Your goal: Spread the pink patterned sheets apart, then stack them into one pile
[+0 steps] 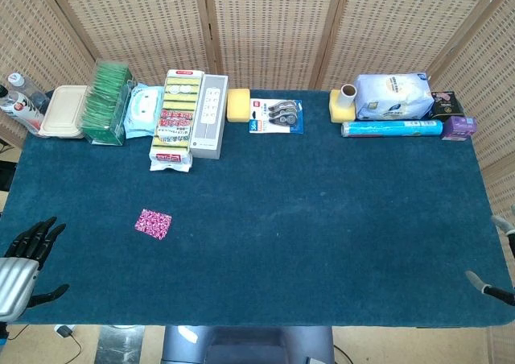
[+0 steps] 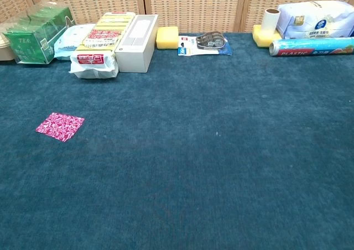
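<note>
the pink sheets (image 1: 153, 224) lie in one small pile on the left of the blue surface (image 1: 322, 235). the left hand (image 1: 28, 255) waits near them, fingers apart and holding nothing. it should press lightly and slide the top sheet off; the right hand (image 1: 497, 279) is open and empty, raised at the right edge of the table.

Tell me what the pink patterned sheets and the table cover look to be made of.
Pink patterned sheets: probably thin printed paper, matte; they lie flat with crisp square edges, though fabric cannot be ruled out. Table cover: dark teal felt or short-pile cloth, matte, with a fuzzy, faintly mottled surface and no shine.

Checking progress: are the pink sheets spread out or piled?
Piled: the pink patterned sheets show as a single square in both views; neither hand touches it.
</note>
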`<state>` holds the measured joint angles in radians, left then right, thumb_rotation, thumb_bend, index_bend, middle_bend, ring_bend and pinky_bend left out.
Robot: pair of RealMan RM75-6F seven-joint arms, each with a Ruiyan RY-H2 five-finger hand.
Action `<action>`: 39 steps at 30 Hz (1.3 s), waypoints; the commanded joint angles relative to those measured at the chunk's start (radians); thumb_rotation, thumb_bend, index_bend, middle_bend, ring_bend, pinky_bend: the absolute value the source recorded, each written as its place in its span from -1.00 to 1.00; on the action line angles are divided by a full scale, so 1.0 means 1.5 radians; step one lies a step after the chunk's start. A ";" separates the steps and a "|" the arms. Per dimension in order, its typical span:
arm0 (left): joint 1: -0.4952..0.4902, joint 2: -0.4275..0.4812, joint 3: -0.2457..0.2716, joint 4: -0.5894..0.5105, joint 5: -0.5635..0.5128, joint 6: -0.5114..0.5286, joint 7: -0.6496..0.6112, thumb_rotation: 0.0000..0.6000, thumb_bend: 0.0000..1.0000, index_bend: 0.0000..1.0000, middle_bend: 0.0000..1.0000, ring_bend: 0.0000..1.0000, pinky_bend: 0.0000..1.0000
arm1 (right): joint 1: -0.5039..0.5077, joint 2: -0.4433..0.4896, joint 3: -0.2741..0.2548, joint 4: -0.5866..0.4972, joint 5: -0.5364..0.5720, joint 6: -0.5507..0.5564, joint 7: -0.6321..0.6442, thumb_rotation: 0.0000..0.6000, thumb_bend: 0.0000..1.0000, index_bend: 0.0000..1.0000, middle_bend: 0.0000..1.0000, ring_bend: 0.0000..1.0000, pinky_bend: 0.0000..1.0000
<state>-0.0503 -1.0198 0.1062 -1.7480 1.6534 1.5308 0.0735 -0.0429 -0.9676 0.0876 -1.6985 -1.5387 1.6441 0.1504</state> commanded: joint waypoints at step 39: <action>-0.229 -0.054 -0.086 -0.053 -0.298 -0.389 0.308 1.00 -0.99 -1.00 -0.27 -0.49 -0.50 | 0.008 0.014 -0.006 -0.001 0.006 -0.029 0.068 1.00 -1.00 -0.62 -0.99 -1.00 -0.99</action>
<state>-0.3563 -1.0859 0.0059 -1.8179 1.2753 0.9781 0.4728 -0.0310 -0.9472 0.0782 -1.7006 -1.5304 1.6010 0.2520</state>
